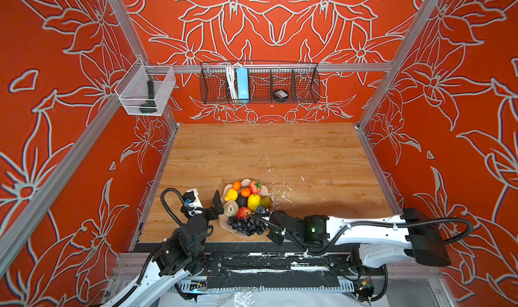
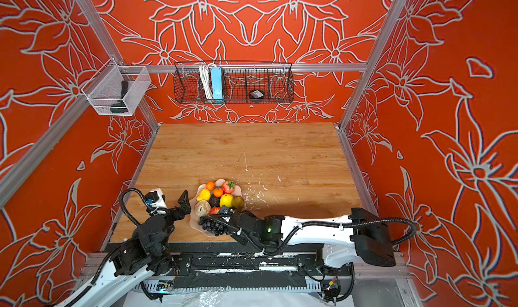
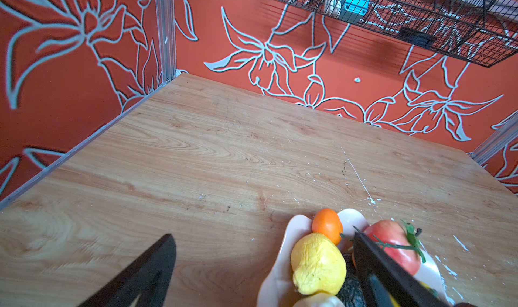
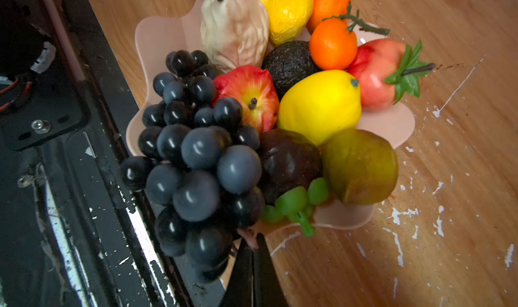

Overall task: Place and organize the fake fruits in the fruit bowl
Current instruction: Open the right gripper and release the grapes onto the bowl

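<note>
Tidying, we see every fruit [image 4: 319, 104] in the bowl [image 4: 157, 34], left pincer [image 3: 263, 235] wide open, right pincer [image 4: 252, 249] closed by the grapes [image 1: 246, 225] at lower centre, which probably need nudging inward.

My left arm [image 1: 193, 231] is bent up near my base, and my left gripper [image 3: 263, 237] has its jaws spread wide. My right arm [image 1: 364, 230] stretches low across toward the middle, my right gripper [image 4: 253, 253] pinched fully together.
</note>
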{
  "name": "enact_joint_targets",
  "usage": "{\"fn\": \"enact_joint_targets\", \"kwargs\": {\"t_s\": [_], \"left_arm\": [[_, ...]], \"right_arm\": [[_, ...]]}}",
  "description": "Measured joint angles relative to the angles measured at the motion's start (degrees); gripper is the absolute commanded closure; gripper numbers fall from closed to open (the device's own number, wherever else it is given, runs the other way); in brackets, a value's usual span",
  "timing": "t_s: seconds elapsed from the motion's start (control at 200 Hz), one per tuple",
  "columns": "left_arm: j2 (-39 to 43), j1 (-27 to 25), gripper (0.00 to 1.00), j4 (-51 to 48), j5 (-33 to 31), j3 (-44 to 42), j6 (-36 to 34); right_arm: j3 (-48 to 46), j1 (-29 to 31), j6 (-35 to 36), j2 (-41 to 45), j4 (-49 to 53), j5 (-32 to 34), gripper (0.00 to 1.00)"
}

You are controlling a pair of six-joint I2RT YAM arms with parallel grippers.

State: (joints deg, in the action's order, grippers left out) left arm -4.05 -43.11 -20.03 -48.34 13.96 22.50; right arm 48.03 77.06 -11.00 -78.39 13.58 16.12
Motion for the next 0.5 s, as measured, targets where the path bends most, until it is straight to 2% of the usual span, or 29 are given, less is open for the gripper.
{"fn": "enact_joint_targets", "kwargs": {"t_s": [0.5], "left_arm": [[0.15, 0.00, 0.02, 0.00, 0.00, 0.00, -0.02]], "right_arm": [[2.49, -2.51, 2.45, -2.05, 0.87, 1.99, 1.00]]}}
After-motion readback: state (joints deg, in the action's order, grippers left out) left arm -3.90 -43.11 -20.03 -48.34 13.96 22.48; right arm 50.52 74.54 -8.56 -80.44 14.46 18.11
